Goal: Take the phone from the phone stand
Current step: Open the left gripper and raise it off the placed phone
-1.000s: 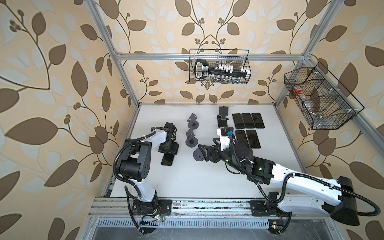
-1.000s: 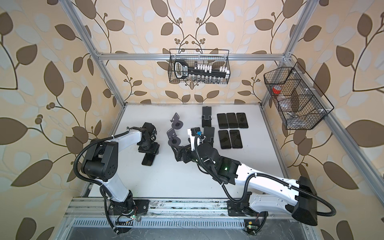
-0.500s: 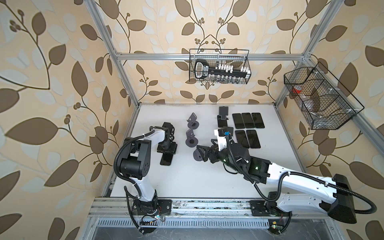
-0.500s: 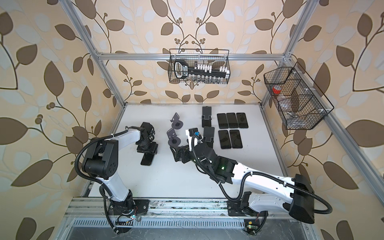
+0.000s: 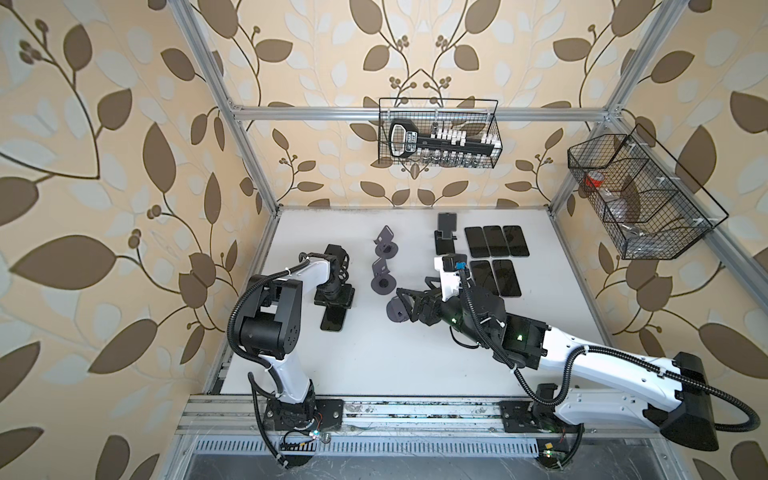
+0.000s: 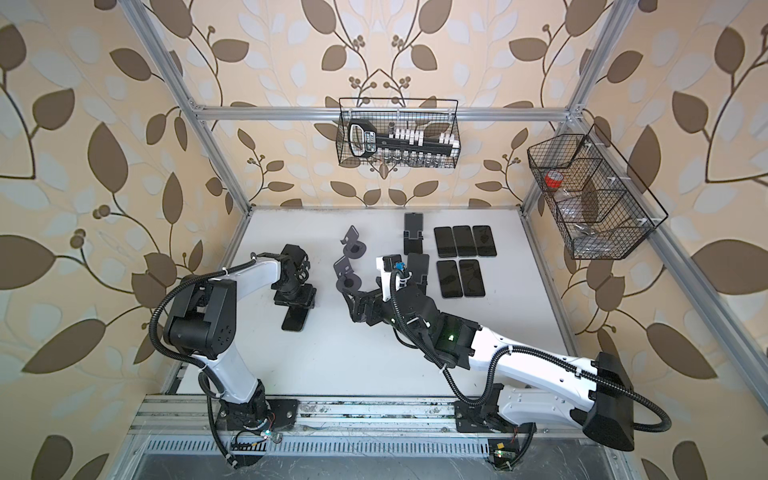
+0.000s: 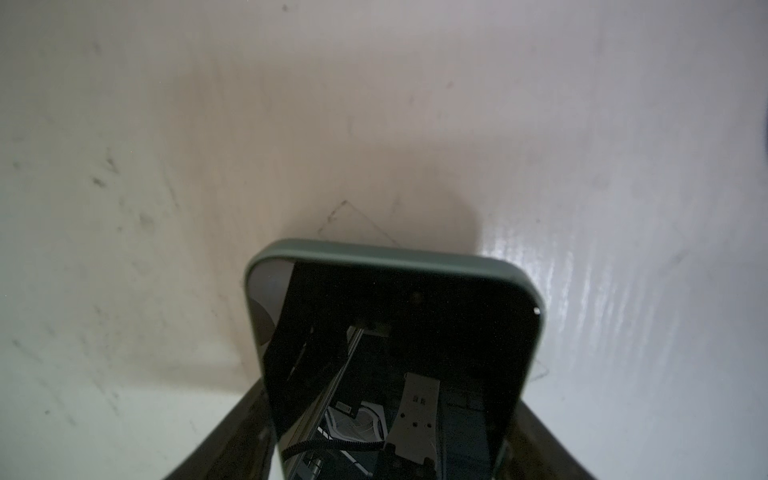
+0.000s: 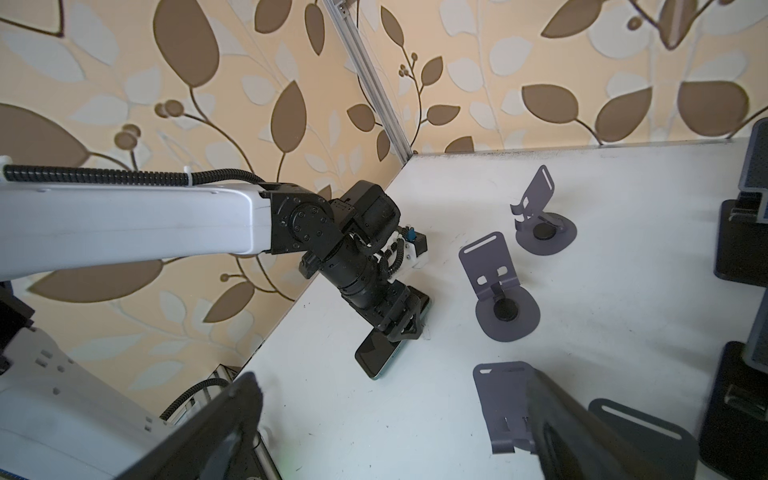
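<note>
Clamping the phone (image 8: 374,357) in the closed left gripper (image 8: 405,328), low at the table (image 5: 374,374), off every stand; held the right gripper (image 5: 404,305) wide, empty, by a grey stand (image 8: 498,399). Likely lacked only release.

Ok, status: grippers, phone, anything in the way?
Left gripper shut on phone, phone free, flat at the table. Right gripper open near grey stand. Nothing blocking the phone.

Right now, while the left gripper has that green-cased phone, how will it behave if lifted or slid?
The phone looks like a rigid, flat slab, so it probably won't flex or roll. Its glossy screen shows sharp reflections, so the glass is likely slick. The matte green case edge should grip better.
</note>
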